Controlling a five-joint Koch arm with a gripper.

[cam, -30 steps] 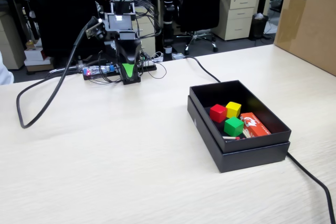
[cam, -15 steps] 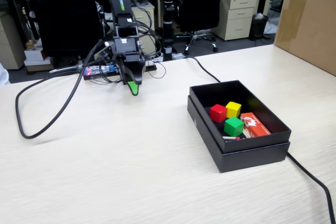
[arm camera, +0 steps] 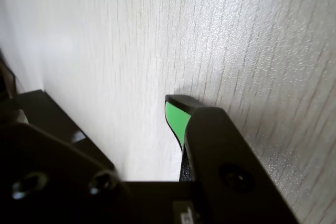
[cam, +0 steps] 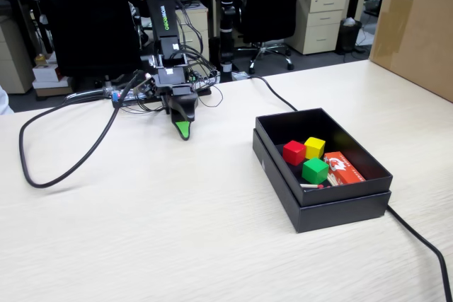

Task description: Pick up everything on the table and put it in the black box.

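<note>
Black box (cam: 322, 199): matte card, shallow, rectangular, seated on a slightly wider black base layer; sharp corners, dull finish. Inside it, three small plain cubes, smooth-faced and equal in size: red cube (cam: 294, 152) toward the box's left wall, yellow cube (cam: 314, 147) just beside it on the far side, green cube (cam: 315, 170) nearer the front wall, close to both. Also in the box: a red-and-white matchbox (cam: 344, 168) along the right of the green cube and a thin matchstick (cam: 311, 186) against the front wall. Table (cam: 141, 231): pale wood-grain laminate with fine straight grain lines and a soft sheen; in the wrist view the grain runs nearly vertical. Arm stands well left of the box and farther back, black plastic body, tangle of thin wires at its base. Gripper (cam: 182, 129) points down at the table, tip just over the surface, well apart from the box; tapered wedge shape, green pad on black. Wrist view shows one green-faced tip (arm camera: 176, 114) and a black plastic jaw body with a screw in front; the jaws line up one behind the other, so whether the claw is released or clenched cannot be told. A thick black cable (cam: 64, 167) loops over the table left of the arm; another passes behind the box. Beyond the table: office room, dark chairs, beige drawer units, brown carton (cam: 417, 30) right of the box, farther back.
</note>
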